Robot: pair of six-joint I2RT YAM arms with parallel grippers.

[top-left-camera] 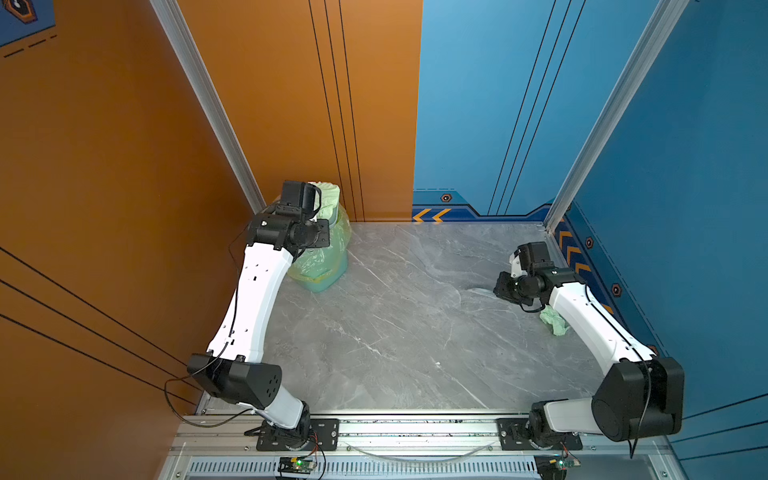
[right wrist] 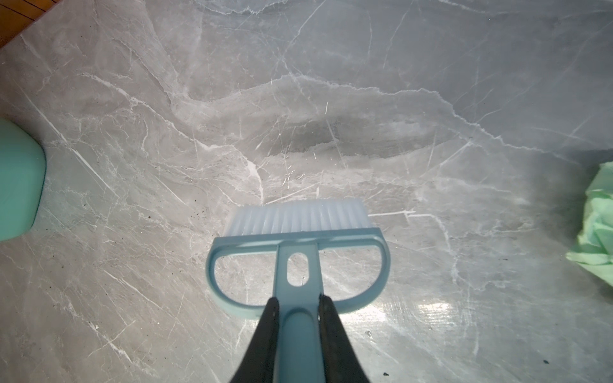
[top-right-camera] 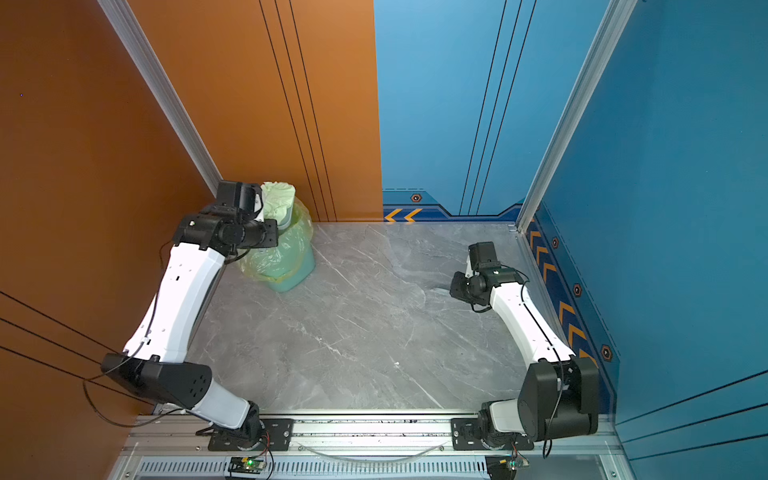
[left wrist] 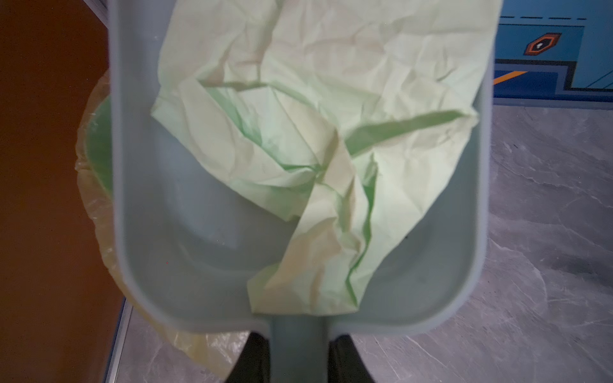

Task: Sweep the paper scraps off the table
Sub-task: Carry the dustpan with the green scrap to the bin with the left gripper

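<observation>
Over the corner bin (top-left-camera: pixel 328 274) the left pincer (left wrist: pixel 295 345) clamps the dustpan (left wrist: pixel 199 238), green paper scrap (left wrist: pixel 315 132) aboard; the right pincer (right wrist: pixel 297 318) grips the brush (right wrist: pixel 298 238).

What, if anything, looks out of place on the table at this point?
One pale green paper scrap lies on the table by the right arm, off to the side of the brush, unswept, while the dustpan hangs over the bin with another green sheet.
</observation>
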